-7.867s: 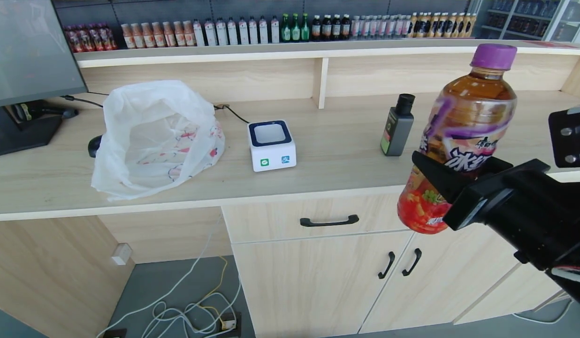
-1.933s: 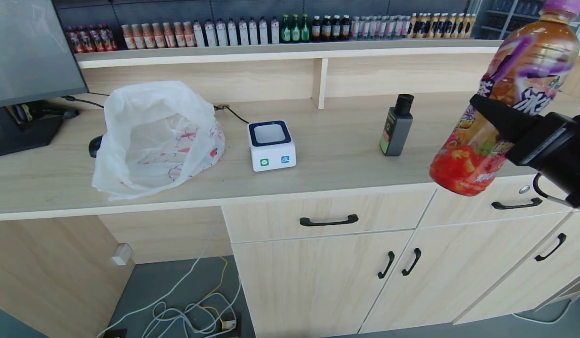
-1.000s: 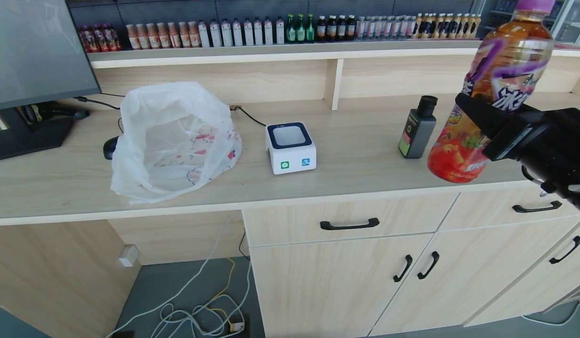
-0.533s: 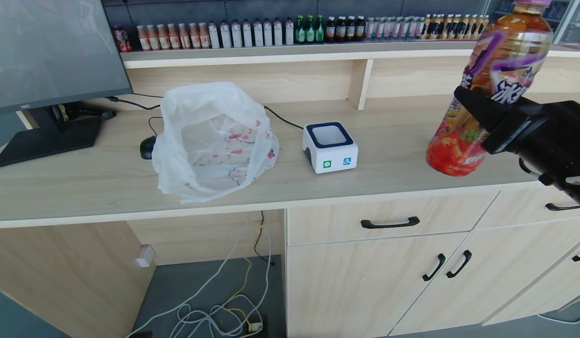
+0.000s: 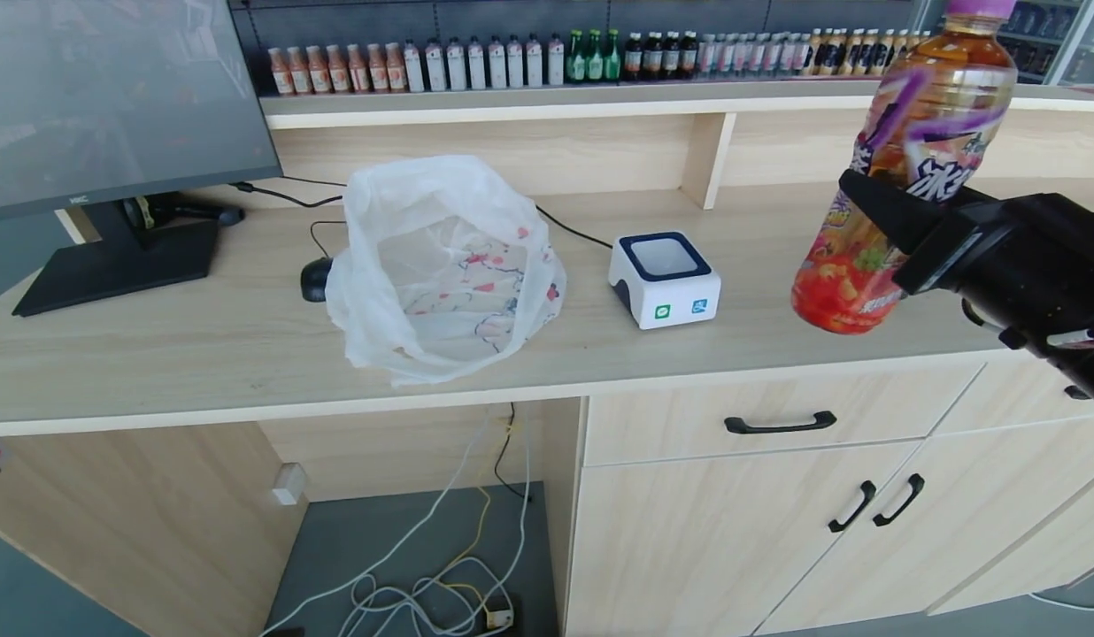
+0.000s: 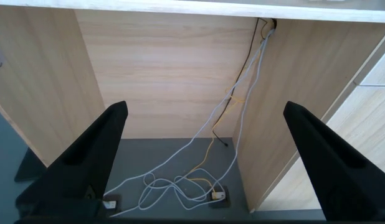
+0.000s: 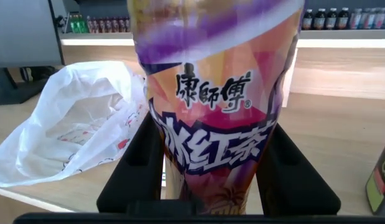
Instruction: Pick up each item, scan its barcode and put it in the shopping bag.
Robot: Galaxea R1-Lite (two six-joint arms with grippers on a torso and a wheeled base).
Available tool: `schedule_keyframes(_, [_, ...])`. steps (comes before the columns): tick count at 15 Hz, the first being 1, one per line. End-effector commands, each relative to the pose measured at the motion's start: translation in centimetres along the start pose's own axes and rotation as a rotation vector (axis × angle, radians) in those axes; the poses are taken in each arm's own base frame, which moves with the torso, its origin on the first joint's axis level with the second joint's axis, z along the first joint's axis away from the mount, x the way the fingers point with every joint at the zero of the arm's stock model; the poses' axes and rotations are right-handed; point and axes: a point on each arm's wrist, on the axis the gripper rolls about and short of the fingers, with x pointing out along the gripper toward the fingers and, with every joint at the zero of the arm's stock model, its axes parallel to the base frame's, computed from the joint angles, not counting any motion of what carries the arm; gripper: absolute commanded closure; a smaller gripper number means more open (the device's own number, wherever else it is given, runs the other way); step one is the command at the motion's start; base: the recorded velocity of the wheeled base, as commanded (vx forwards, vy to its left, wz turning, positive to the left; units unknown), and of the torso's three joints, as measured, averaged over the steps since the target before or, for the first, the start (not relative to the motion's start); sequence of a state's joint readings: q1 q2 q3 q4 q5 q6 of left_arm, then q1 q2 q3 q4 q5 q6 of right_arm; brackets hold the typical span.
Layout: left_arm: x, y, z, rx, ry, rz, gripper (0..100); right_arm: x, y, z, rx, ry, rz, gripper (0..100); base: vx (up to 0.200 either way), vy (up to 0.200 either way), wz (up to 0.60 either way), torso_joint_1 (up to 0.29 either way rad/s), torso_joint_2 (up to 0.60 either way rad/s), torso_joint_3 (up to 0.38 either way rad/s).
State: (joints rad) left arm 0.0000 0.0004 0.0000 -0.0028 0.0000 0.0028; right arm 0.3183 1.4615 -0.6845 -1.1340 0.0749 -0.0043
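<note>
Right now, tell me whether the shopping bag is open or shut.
Open. The shopping bag sits on the counter, mouth spread wide, its inside showing.

A shop is shown, seen at its checkout. A long wooden counter (image 5: 202, 345) is fitted with drawers and cupboard doors (image 5: 777, 425) below. The raised shelf behind it is lined with a row of bottled drinks (image 5: 600, 57), grouped by kind like stock for sale. A monitor (image 5: 113, 97) on a stand is set at the counter's left end, with a mouse (image 5: 316, 279) near it. A small white scanner box (image 5: 664, 279) is placed just beside an open plastic shopping bag (image 5: 441, 265). What may be a glass-fronted drinks cooler (image 5: 1056, 26) is glimpsed at the far right.
</note>
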Motion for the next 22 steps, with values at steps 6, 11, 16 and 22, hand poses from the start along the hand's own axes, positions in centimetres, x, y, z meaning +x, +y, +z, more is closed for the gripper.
schedule_keyframes(6, [0.0, 0.0, 0.0, 0.000, -0.001, 0.000, 0, 2.5, 0.1, -0.5, 0.048, -0.009, -0.054, 100, 0.000, 0.000, 0.00, 0.000, 0.00, 0.000])
schedule_keyframes(11, [0.0, 0.0, 0.0, 0.000, -0.001, 0.000, 0, 4.5, 1.1, -1.3, 0.141, 0.014, -0.062, 100, 0.000, 0.000, 0.00, 0.000, 0.00, 0.000])
schedule_keyframes(16, [0.0, 0.0, 0.0, 0.000, -0.001, 0.000, 0, 7.1, 1.8, -2.5, 0.339, -0.063, -0.037, 100, 0.000, 0.000, 0.00, 0.000, 0.00, 0.000])
schedule_keyframes(22, [0.0, 0.0, 0.0, 0.000, -0.001, 0.000, 0, 10.5, 1.9, -2.7, 0.735, -0.176, -0.101, 100, 0.000, 0.000, 0.00, 0.000, 0.00, 0.000])
